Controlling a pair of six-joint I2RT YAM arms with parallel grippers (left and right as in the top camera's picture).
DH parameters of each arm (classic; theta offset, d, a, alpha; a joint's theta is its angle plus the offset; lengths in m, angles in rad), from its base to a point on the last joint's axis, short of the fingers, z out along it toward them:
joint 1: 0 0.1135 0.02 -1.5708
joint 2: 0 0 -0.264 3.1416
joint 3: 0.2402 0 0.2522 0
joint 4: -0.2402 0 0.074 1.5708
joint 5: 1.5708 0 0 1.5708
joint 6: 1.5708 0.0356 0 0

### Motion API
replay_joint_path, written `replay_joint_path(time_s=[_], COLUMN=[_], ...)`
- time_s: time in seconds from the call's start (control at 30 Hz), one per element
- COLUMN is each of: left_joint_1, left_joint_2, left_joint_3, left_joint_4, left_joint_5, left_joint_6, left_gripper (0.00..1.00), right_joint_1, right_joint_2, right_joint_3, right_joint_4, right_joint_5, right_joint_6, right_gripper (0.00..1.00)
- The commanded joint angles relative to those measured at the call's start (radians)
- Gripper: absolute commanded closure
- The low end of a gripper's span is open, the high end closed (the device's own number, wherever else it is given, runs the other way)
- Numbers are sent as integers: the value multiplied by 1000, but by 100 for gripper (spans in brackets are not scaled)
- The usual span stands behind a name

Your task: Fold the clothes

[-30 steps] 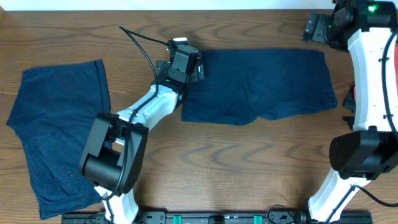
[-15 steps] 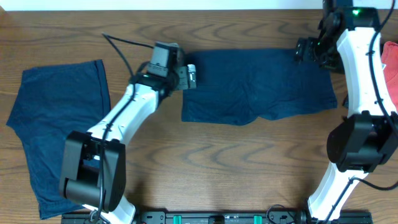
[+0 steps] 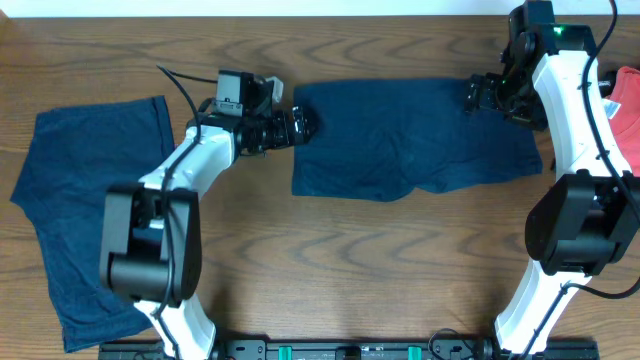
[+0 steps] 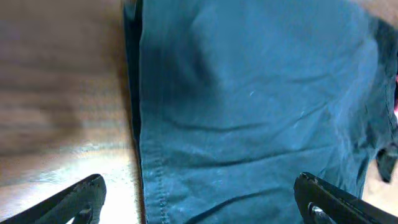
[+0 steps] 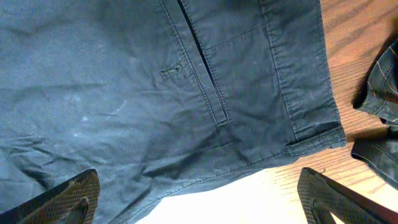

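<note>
Two dark blue clothes lie flat on the bench, well apart from each other. The left garment sits at the far left, wrinkled, its lower part reaching toward the near edge. My left arm hangs over its right edge.

My left arm stretches across the bare wood between the two pieces. My left jaws are at the upper left corner of the middle garment. In the left wrist view they are spread wide. One tip is over wood, the other over blue cloth, and the stitched hem runs up between them. They pinch nothing. I cannot tell whether the tips touch the cloth.

The middle garment spreads wide across the centre of the bench, its near edge uneven, with a rounded dip.

My right arm reaches in from the right side, and my right jaws are at the garment's upper right part. In the right wrist view they are also spread wide and hold nothing. Below them is cloth with a slit pocket, a buttonhole and a band along one edge, and bare wood shows past the hem. A dark checked cloth lies just beside that corner. At the far right edge of the overhead view there is something red.
</note>
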Motion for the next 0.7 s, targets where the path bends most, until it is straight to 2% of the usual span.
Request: replay_joint_path(time_s=[0.0,0.33,0.67], left_joint_1=[21,65,63], left_joint_2=[34,127,293], left_joint_3=[-2,-3,-3], left_joint_4=[-18,-48,40], left_joint_5=[74,179,471], left_joint_6=[25,47,46], left_gripper=[2,2,2], right_joint_1=[-3,-3,-3], right_joint_2=[-3,-3,-3], right_joint_3=[-6,-6,-6], right_joint_4=[2,17,21], right_joint_5=[-7,-14,-14], right_joint_6=[1,1,1], right_gripper=[1,1,1])
